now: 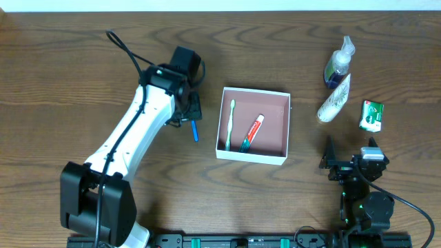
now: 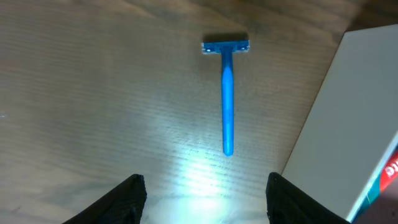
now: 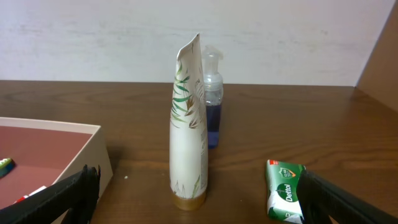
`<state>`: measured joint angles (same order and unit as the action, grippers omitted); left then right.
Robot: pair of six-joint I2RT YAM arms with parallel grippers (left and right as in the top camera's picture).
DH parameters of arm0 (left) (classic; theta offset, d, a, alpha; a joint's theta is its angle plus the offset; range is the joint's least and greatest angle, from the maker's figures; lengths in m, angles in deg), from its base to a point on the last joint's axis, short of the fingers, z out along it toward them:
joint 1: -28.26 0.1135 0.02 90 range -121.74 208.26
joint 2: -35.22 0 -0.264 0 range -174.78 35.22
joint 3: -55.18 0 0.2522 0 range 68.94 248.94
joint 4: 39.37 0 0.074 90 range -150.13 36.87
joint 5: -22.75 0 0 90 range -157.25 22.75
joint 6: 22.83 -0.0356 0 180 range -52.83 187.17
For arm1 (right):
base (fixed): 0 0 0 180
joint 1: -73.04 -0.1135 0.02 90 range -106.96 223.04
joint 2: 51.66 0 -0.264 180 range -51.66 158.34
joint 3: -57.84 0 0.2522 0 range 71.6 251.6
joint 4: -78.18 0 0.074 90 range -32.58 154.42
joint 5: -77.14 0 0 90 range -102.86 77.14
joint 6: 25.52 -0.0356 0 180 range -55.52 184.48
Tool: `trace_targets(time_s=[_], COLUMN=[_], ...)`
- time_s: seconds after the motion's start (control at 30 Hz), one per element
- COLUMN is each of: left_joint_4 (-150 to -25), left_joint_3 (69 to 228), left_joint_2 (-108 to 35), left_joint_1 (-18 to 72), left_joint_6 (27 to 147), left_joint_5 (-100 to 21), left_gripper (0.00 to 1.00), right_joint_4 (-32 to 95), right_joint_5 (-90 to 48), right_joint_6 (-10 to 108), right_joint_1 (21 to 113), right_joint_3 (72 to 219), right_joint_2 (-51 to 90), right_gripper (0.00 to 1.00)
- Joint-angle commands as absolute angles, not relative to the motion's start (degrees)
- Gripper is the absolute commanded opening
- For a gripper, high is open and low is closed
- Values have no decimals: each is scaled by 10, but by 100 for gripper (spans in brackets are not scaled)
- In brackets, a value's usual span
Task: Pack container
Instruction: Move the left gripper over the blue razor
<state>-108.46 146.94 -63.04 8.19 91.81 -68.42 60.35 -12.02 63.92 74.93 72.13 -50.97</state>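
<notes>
The container (image 1: 251, 156) is a shallow white-walled box with a pinkish-brown inside, at mid-table. In it lie a green toothbrush (image 1: 230, 124) and a red-and-green toothpaste tube (image 1: 252, 132). A blue razor (image 1: 195, 130) lies on the table just left of the box. My left gripper (image 1: 187, 110) hovers over it. In the left wrist view the razor (image 2: 227, 93) lies flat ahead of the open left gripper (image 2: 205, 186), with nothing between the fingers and the box wall (image 2: 342, 118) at right. My right gripper (image 1: 351, 150) stands open near the front right edge.
At the back right are a white leaf-print tube (image 3: 189, 124) standing on its cap, a clear pump bottle of blue liquid (image 3: 212, 106) behind it, and a green Dettol soap pack (image 3: 285, 190). The box corner (image 3: 93, 155) shows at the left.
</notes>
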Motion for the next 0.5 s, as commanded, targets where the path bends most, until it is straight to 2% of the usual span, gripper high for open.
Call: trace_targets(time_s=[0.0, 0.47], left_joint_4=[-1064, -996], left_joint_3=[1441, 1418], left_joint_2=[-638, -708], left_joint_1=[82, 82], left_joint_6=[926, 902], left_joint_5=[-666, -666], left_gripper=[63, 63], right_joint_4=[602, 602], right_joint_5=[-123, -123], right_joint_6=[648, 648], right_joint_1=[744, 744], right_joint_3=[719, 719], right_joint_2=[-513, -513], right_gripper=[99, 99])
